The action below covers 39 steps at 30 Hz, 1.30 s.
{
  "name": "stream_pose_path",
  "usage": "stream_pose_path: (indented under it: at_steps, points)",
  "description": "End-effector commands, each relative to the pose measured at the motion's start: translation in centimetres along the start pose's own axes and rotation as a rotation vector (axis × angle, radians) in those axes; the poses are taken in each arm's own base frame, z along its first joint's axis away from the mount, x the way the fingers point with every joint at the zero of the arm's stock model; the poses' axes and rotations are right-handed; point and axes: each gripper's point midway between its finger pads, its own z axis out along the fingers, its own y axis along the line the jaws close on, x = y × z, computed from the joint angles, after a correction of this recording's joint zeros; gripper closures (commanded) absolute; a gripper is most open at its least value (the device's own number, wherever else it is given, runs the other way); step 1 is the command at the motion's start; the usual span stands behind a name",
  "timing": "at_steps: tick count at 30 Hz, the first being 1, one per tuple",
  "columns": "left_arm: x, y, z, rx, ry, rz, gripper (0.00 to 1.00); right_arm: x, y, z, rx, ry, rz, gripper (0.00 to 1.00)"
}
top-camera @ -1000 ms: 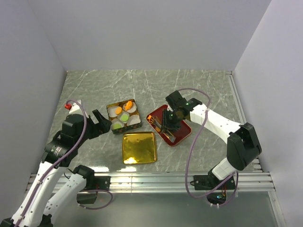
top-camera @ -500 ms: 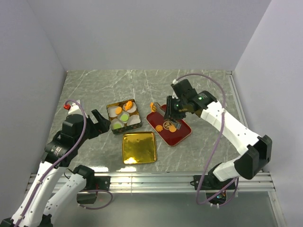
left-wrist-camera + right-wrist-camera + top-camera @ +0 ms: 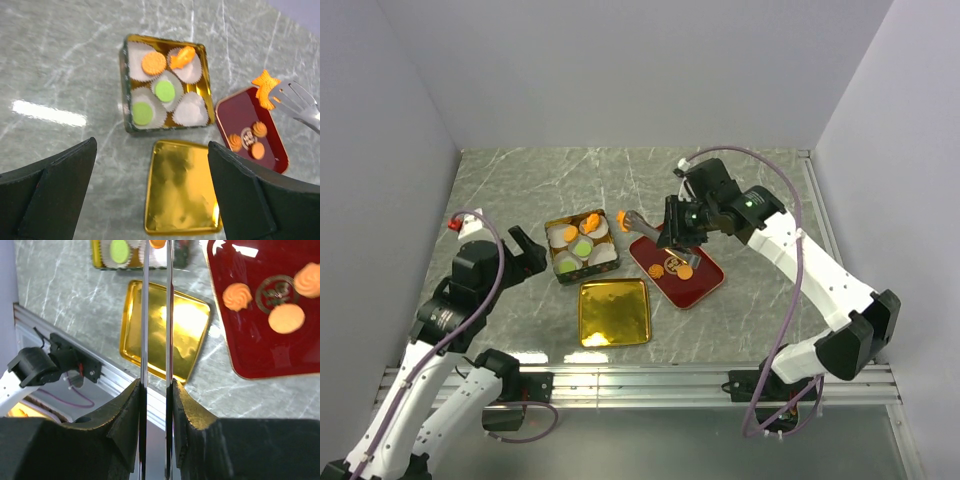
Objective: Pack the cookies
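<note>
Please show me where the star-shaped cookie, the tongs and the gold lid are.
star-shaped cookie [image 3: 265,88]: left wrist view, its centre.
tongs [image 3: 304,111]: left wrist view, forked tip.
gold lid [image 3: 182,187]: left wrist view, its middle.

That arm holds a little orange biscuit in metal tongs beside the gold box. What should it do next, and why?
Probably carry it leftward over the tin to the empty paper cup. The right pincer grips the tongs, the star-shaped cookie hangs short of the tin, and the other four cups each hold a cookie.
</note>
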Motion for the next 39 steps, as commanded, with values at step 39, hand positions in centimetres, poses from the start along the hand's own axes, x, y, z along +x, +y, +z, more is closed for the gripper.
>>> stream_pose_path:
  at_steps: [39]
  points:
    - [-2.0, 2.1, 0.3, -0.074, -0.164, 0.012, 0.01, 1.0, 1.2, 9.5, 0.097, 0.198, -0.151, 0.81]
